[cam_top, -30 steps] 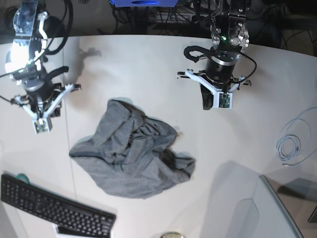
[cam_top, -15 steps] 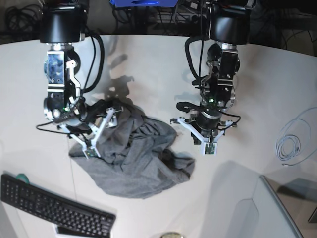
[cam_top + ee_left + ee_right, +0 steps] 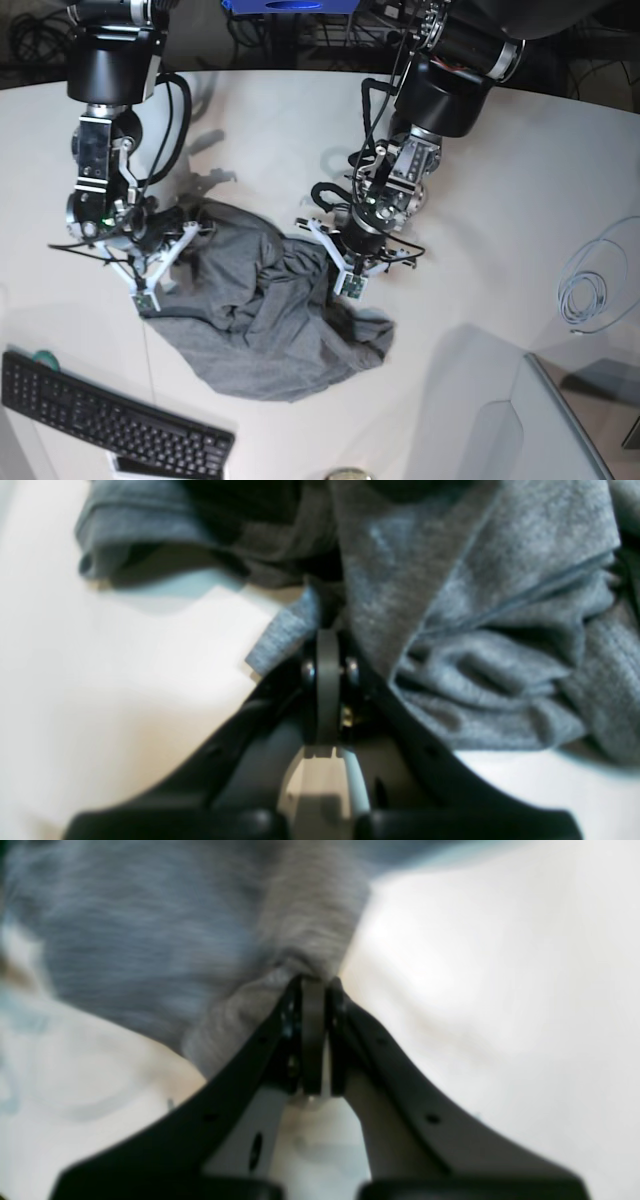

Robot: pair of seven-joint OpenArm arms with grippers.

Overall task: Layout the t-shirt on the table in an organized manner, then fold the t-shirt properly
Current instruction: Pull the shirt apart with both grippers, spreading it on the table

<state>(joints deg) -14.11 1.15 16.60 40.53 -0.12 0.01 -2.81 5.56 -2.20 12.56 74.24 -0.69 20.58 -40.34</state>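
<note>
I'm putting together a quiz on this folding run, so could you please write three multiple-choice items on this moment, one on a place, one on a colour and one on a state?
1. Where does the black keyboard lie in the base view?
A. bottom left of the table
B. top right of the table
C. on the t-shirt

2. What colour is the t-shirt?
A. red
B. heather grey
C. yellow

3. How does the t-shirt lie on the table?
A. folded into a neat square
B. spread flat
C. crumpled in a heap

Answers:
1. A, it sits at the lower left corner, apart from the cloth.
2. B, both wrist views show grey knit at the left gripper and the right gripper.
3. C, folds and creases bunch across it, with both grippers shut on its edges.
</note>
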